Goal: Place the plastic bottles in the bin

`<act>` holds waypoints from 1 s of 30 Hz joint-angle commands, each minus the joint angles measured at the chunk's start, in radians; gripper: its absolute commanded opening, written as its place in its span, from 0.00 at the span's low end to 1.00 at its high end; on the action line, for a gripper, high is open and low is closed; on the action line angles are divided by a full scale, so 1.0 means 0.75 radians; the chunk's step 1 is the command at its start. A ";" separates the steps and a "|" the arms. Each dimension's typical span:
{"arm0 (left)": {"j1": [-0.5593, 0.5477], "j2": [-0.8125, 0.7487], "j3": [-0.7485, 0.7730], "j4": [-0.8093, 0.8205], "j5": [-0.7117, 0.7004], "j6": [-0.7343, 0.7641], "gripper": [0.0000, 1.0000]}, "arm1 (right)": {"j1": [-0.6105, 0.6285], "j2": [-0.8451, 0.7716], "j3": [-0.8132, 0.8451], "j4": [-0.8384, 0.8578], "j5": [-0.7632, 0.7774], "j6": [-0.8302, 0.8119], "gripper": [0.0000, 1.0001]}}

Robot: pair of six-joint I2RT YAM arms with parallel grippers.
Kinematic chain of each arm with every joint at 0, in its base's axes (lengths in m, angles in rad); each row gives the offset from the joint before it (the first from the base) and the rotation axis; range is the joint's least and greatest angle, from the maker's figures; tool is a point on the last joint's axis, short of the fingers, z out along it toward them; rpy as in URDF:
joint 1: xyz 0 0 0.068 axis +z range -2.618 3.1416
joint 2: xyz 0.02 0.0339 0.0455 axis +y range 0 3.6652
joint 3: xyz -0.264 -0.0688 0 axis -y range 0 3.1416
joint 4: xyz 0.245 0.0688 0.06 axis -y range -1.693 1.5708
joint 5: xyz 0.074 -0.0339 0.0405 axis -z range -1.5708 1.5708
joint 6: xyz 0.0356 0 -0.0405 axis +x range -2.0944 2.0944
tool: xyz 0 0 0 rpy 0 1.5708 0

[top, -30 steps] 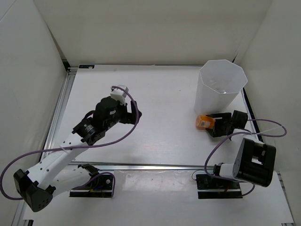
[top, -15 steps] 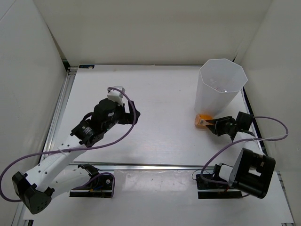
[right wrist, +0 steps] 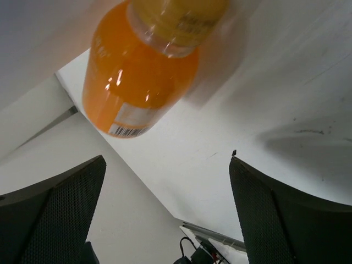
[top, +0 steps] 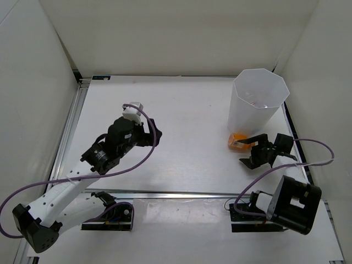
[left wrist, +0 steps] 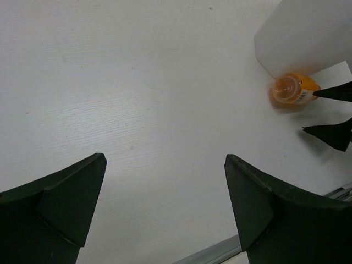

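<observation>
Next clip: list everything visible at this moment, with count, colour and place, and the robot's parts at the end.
bin: one, translucent white, upright at the table's far right; contents too faint to count
orange bottle: one, orange, lying on the table at the bin's near foot
table: one, white, under everything
walls: white, enclosing the table at the back and on both sides
cables: two, purple-grey, one trailing from each arm
left gripper: one, black, open and holding nothing, over bare table left of centre
right gripper: one, black, open, right beside the orange bottle and not gripping it
</observation>
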 commanded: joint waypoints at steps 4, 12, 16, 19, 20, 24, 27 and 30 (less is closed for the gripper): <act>0.001 -0.078 -0.028 -0.020 0.038 -0.025 1.00 | 0.003 0.159 0.084 0.135 0.011 0.019 0.96; 0.001 -0.078 -0.028 -0.032 0.026 -0.037 1.00 | 0.003 0.256 0.154 0.218 0.024 0.046 0.96; 0.001 -0.064 -0.028 -0.044 0.026 -0.037 1.00 | 0.003 0.341 0.168 0.233 0.024 0.087 0.96; 0.001 -0.037 -0.013 -0.044 0.014 -0.037 1.00 | -0.011 0.395 0.168 0.290 0.024 0.125 0.95; 0.001 -0.037 -0.013 -0.044 0.014 -0.037 1.00 | -0.011 0.433 0.186 0.290 0.024 0.126 0.94; 0.001 -0.011 -0.013 -0.044 0.014 -0.025 1.00 | -0.011 0.529 0.237 0.319 0.011 0.126 0.89; 0.001 0.002 -0.001 -0.057 -0.001 -0.025 1.00 | -0.011 0.595 0.278 0.331 -0.005 0.140 0.88; 0.001 0.016 -0.001 -0.057 -0.001 -0.025 1.00 | -0.011 0.658 0.317 0.331 -0.019 0.140 0.79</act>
